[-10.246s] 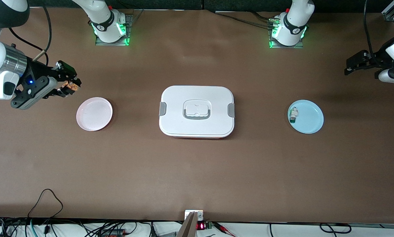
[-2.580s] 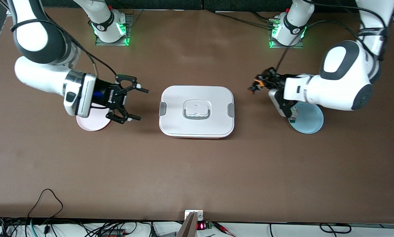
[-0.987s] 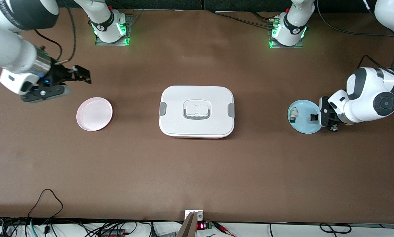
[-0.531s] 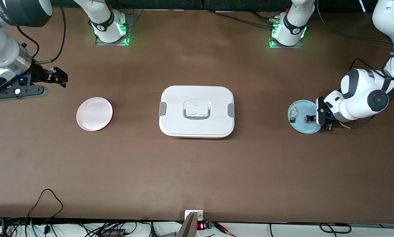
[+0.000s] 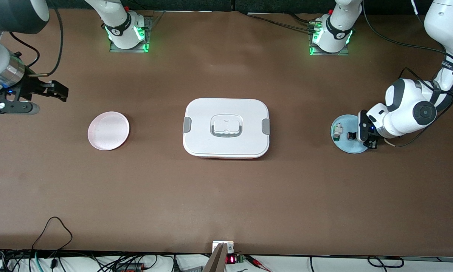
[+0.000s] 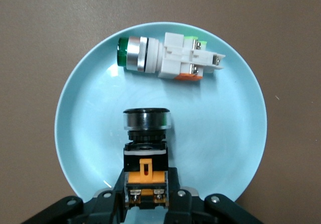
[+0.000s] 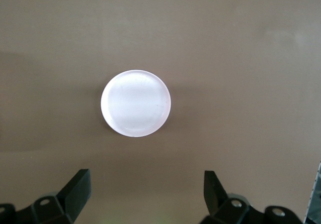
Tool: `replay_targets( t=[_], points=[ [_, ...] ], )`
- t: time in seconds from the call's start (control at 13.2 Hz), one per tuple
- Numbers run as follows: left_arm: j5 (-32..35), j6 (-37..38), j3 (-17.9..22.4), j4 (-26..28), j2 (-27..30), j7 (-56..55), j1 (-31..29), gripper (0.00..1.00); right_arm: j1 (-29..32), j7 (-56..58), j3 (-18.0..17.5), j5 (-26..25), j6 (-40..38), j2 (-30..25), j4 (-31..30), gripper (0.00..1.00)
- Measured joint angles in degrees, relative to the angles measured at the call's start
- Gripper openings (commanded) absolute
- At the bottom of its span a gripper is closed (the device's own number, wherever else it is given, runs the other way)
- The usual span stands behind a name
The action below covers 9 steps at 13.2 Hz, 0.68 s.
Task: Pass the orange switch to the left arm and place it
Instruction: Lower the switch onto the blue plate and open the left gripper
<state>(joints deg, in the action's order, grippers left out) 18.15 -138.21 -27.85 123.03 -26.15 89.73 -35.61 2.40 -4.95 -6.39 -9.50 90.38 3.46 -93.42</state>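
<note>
The orange switch [image 6: 146, 148], black-headed with an orange body, is clamped by its rear end in my left gripper [image 6: 146, 184], which is shut on it. It hangs low over the light blue plate [image 6: 220, 133], beside the white-and-green component [image 6: 165, 59] lying there. In the front view the switch [image 5: 352, 135] and left gripper [image 5: 357, 135] are over that plate [image 5: 347, 147] at the left arm's end. My right gripper [image 5: 62, 90] is open and holds nothing, over bare table next to the pink plate [image 5: 108, 130]. The right wrist view shows its fingers spread wide [image 7: 147, 191] over bare table, with the pink plate [image 7: 135, 103] beyond them.
The large white box [image 5: 204, 113] with grey clips and handle stands in the middle of the table between the two plates. The white-and-green component [image 5: 337, 132] lies on the blue plate's box-side edge. Cables run along the table edge nearest the front camera.
My left gripper has carried the orange switch a little across the blue plate toward the box. My right arm has drawn back toward its end of the table, away from the pink plate.
</note>
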Motion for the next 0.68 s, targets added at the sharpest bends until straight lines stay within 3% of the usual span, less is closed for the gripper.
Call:
replay_targets(
  t=[0.38, 0.68],
  points=[
    [0.0, -1.2, 0.2, 0.1, -1.1, 0.0, -0.5, 0.06, 0.2, 0.4, 6.9, 2.9, 2.0, 0.0, 0.5, 1.00],
    [0.1, -1.4, 0.2, 0.1, -1.5, 0.0, -0.5, 0.14, 0.1, 1.6, 7.1, 3.0, 2.1, 0.0, 0.5, 1.00]
  ],
)
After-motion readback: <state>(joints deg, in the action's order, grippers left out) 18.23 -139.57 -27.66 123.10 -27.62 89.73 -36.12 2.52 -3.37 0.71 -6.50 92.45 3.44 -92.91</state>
